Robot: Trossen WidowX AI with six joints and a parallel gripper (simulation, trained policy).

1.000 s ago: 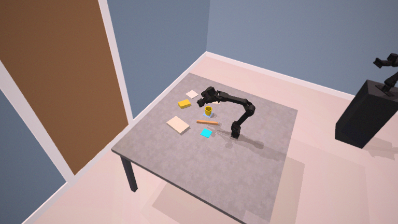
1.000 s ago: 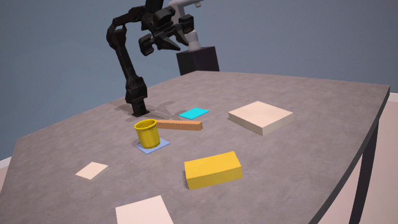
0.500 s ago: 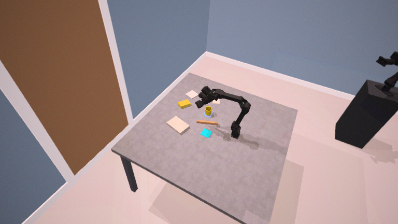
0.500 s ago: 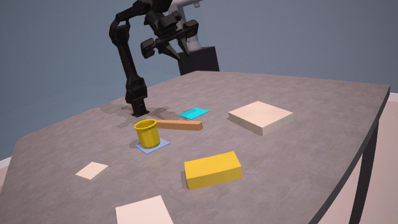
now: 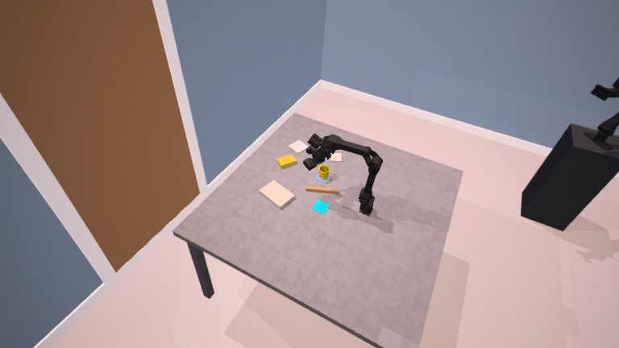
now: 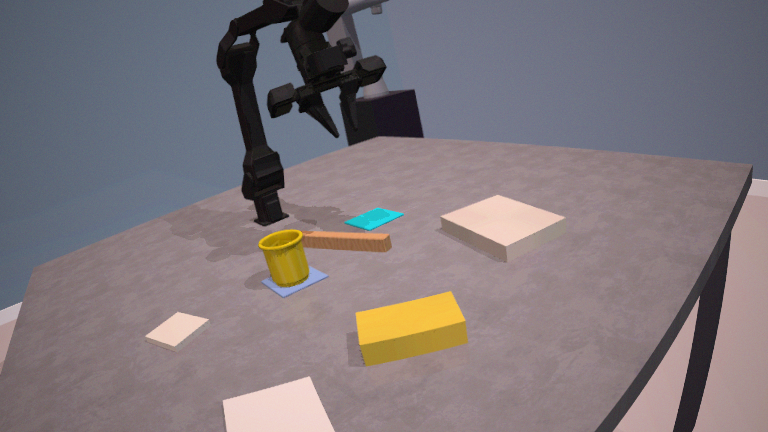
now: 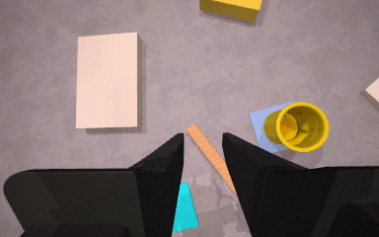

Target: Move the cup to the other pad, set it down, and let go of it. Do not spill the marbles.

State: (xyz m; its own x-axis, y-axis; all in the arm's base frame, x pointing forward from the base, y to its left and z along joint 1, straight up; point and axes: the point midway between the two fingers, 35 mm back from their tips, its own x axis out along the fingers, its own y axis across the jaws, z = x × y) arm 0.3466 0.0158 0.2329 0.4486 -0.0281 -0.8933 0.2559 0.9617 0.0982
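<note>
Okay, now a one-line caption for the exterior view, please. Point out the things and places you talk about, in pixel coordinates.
Open end effector [image 6: 347, 133] [image 7: 202, 138] above the table [image 6: 566, 314], yellow cup [image 5: 324, 172] [image 6: 287, 260] [image 7: 302, 127] upright on its blue pad [image 5: 322, 180] [image 6: 283, 289] [image 7: 258, 123].
</note>
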